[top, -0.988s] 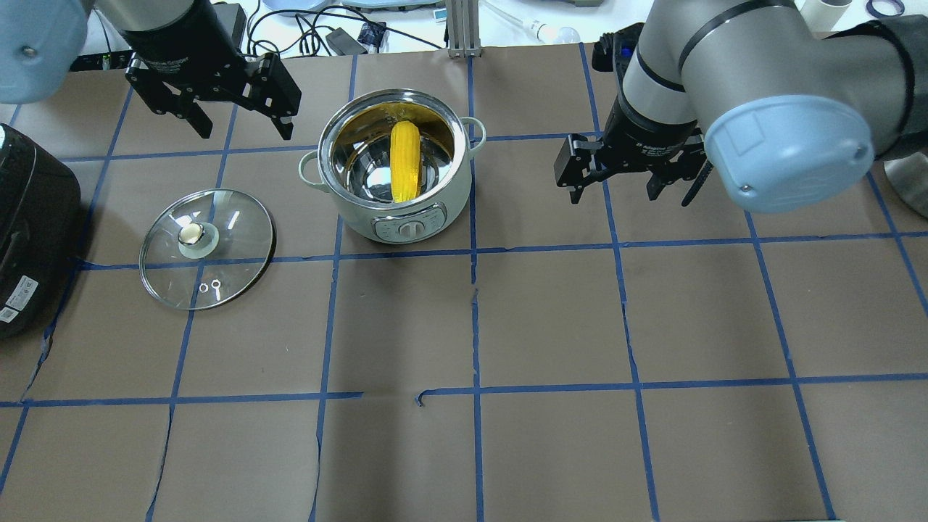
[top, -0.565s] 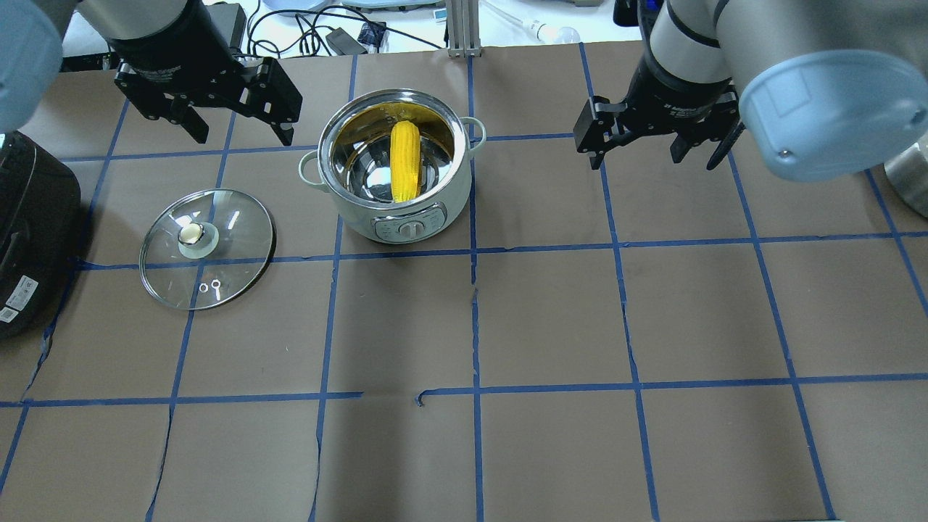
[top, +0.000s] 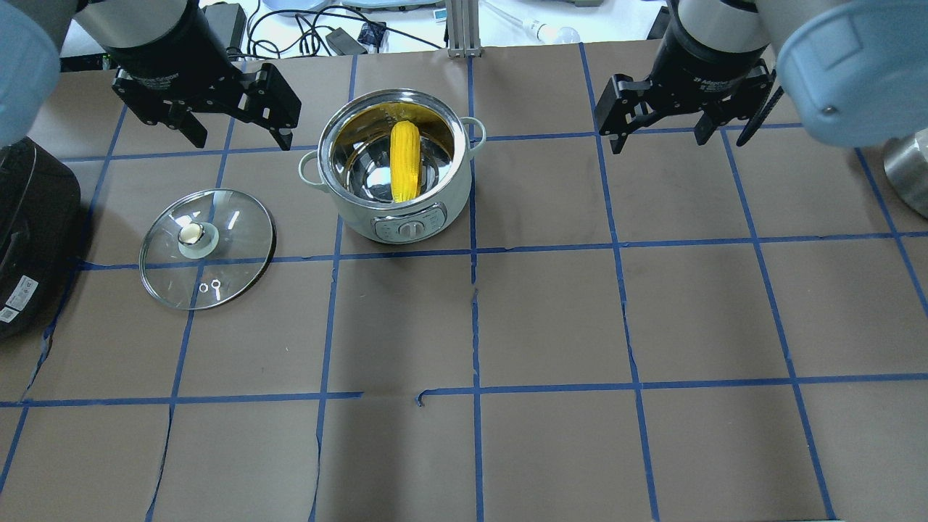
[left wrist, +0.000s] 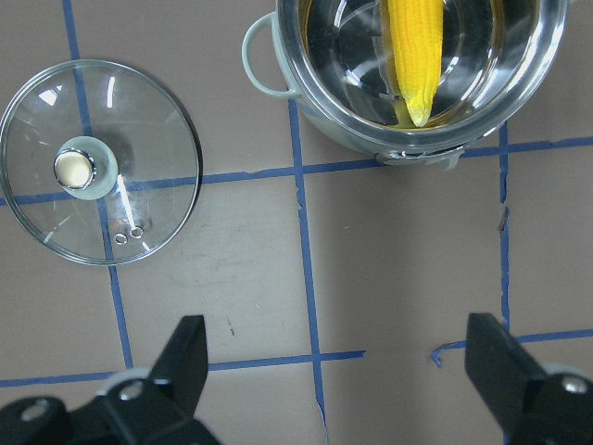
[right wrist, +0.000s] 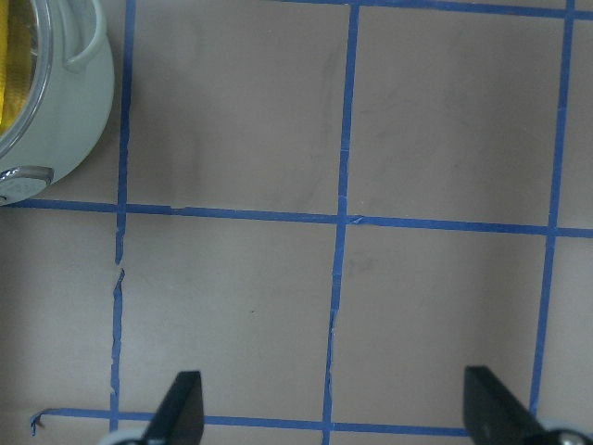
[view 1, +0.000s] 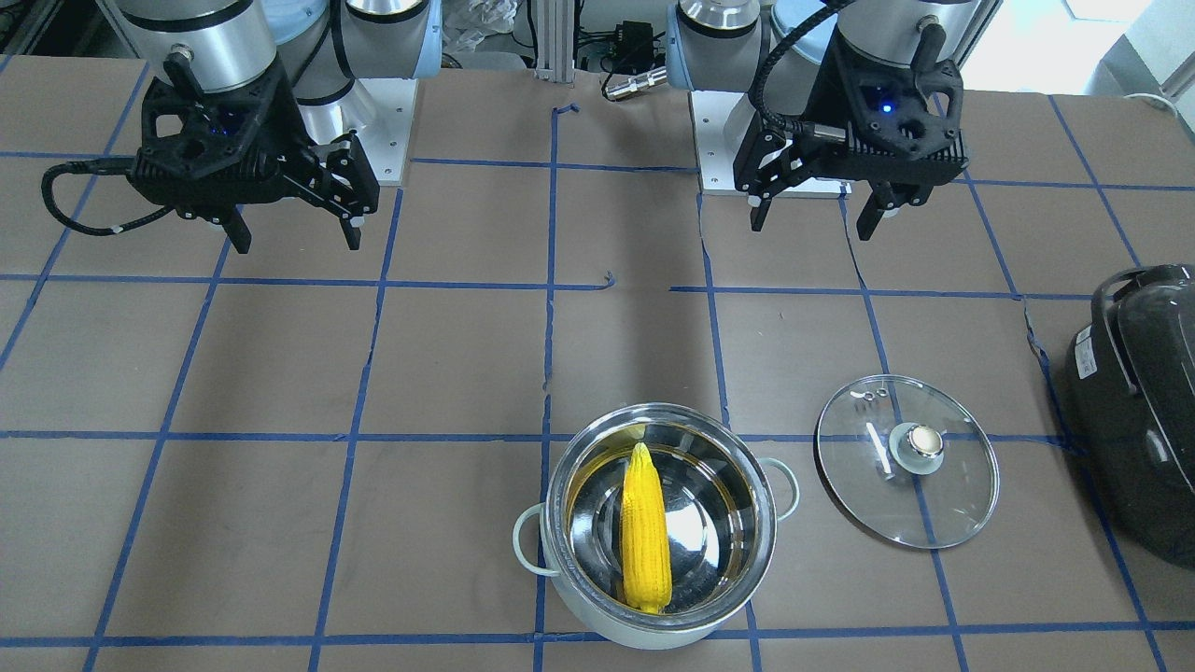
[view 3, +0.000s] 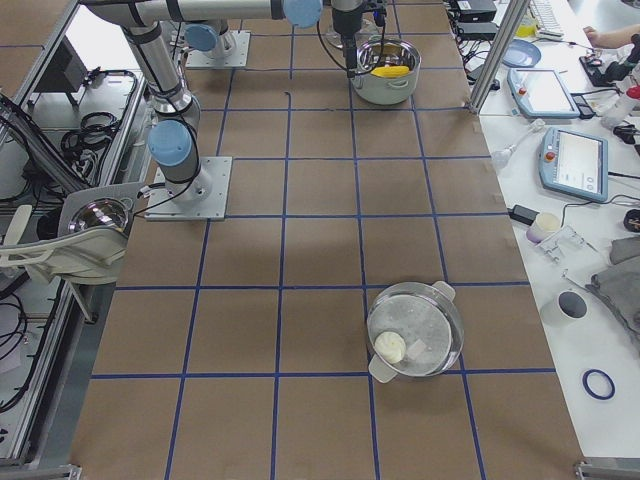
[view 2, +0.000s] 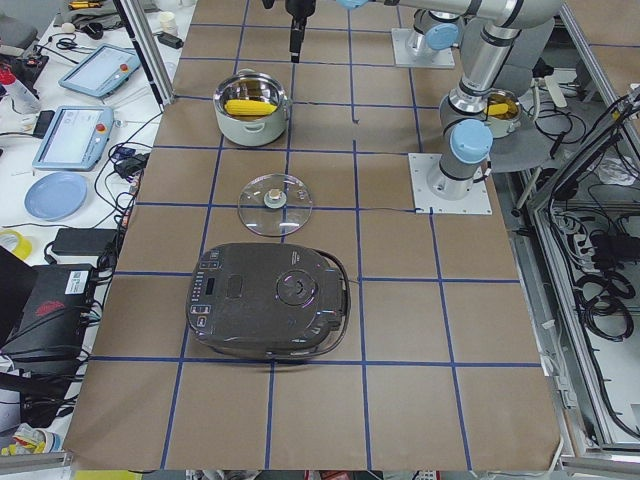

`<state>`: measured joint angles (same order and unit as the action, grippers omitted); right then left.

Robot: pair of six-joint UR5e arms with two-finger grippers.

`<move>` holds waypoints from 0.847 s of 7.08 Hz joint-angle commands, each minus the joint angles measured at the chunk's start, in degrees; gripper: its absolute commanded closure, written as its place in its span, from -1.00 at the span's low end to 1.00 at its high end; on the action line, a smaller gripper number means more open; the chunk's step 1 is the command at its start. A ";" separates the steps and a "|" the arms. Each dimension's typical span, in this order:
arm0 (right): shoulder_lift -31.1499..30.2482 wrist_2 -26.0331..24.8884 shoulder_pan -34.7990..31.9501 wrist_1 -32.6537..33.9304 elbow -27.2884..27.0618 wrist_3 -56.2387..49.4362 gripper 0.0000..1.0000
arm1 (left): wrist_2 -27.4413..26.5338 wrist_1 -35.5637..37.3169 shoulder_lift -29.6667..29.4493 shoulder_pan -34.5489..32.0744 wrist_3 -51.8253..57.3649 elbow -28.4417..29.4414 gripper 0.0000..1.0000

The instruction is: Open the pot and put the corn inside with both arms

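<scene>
The pot (top: 355, 217) stands open at the back middle of the table, pale outside, shiny steel inside. The yellow corn (top: 404, 161) lies inside it, leaning on the wall. The glass lid (top: 232, 239) lies flat on the table to the pot's left, knob up. My left gripper (top: 241, 134) is open and empty, raised beyond the lid and left of the pot. My right gripper (top: 658, 139) is open and empty, raised well to the right of the pot. The left wrist view shows the corn (left wrist: 414, 56), pot (left wrist: 269, 79) and lid (left wrist: 148, 176) below the left gripper (left wrist: 338, 371).
A large dark grey appliance (top: 29, 232) sits at the table's left edge, near the lid. A steel vessel (top: 906, 174) shows at the right edge. A second open pot (view 3: 415, 330) stands at the table's right end. Cables lie beyond the far edge.
My right gripper has moved toward the far edge and further right of the pot, still open. My left gripper rose slightly. Pot, corn and lid have not moved.
</scene>
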<state>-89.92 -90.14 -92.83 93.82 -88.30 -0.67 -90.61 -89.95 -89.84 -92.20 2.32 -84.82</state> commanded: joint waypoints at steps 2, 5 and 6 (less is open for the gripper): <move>-0.43 0.41 3.10 -3.46 1.20 -1.97 -1.00 | -0.01 0.13 0.10 0.71 0.14 0.01 -1.00; -0.61 -0.03 2.83 -3.65 1.82 -1.80 -1.00 | 0.08 0.21 0.01 0.80 0.14 0.01 -1.00; -0.61 -0.03 2.83 -3.65 1.73 -1.80 -1.00 | 0.08 0.21 0.01 0.80 0.14 0.01 -1.00</move>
<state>-90.50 -90.12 -89.98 90.19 -86.55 -2.47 -90.53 -89.75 -89.82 -91.42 2.46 -84.82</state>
